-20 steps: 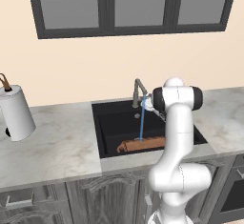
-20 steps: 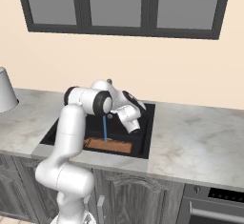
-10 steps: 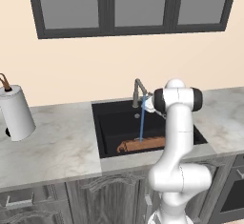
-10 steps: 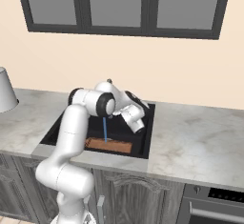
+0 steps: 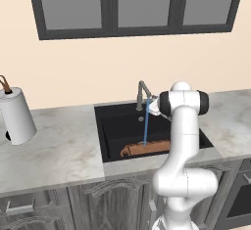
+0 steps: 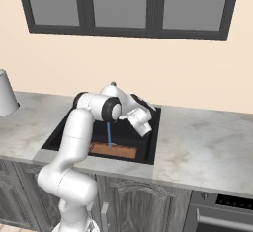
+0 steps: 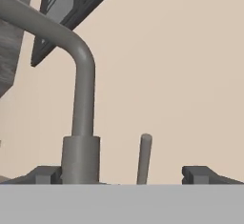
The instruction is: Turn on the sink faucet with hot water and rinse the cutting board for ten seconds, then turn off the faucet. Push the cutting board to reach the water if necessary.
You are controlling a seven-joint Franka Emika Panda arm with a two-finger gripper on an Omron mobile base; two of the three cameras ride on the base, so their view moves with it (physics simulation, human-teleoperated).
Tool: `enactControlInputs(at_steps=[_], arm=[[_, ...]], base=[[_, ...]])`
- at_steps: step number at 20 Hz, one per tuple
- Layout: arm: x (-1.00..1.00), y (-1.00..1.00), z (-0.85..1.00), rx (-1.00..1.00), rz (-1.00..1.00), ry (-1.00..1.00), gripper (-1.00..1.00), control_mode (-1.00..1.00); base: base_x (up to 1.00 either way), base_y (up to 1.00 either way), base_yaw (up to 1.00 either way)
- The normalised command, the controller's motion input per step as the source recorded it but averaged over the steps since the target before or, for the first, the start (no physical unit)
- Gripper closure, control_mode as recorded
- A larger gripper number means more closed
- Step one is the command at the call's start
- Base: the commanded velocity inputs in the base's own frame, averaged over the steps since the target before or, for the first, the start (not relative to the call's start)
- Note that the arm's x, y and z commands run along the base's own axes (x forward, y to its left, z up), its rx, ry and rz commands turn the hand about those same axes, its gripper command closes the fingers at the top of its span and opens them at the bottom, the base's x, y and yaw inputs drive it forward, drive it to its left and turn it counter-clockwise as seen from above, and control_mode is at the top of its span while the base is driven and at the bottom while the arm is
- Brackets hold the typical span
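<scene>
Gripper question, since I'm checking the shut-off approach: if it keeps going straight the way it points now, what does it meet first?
Most likely the small lever of the sink faucet, which stands between the gripper fingertips with the faucet body beside it. Depth to the lever is unclear.

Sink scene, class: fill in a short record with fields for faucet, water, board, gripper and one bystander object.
faucet: grey faucet at the back rim of the sink, lever upright in the hand view
water: on, thin blue stream falling onto the board
board: wooden board flat in the basin near its front wall, under the stream
gripper: gripper close to the faucet, lever between its tips, jaws apart
bystander: paper towel roll on the counter at the left
</scene>
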Motion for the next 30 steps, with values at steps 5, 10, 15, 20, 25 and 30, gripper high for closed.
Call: enactControlInputs(at_steps=[5,10,15,20,25,30], arm=[[0.00,0.15,0.04,0.00,0.06,0.00,-1.00,-1.00],[0.00,0.24,0.02,0.00,0.09,0.00,-1.00,-1.00],[0.00,0.16,0.01,0.00,0.08,0.00,-1.00,-1.00],[0.00,0.14,0.11,-0.07,0.09,0.00,-1.00,-1.00],[0.00,0.32,0.11,-0.14,0.15,-0.02,-1.00,-1.00],[0.00,0.34,0.19,-0.16,0.16,-0.07,-1.00,-1.00]], base=[[0.00,0.00,0.00],[0.00,0.00,0.00],[0.00,0.00,0.00],[0.00,0.00,0.00],[0.00,0.00,0.00],[0.00,0.00,0.00]])
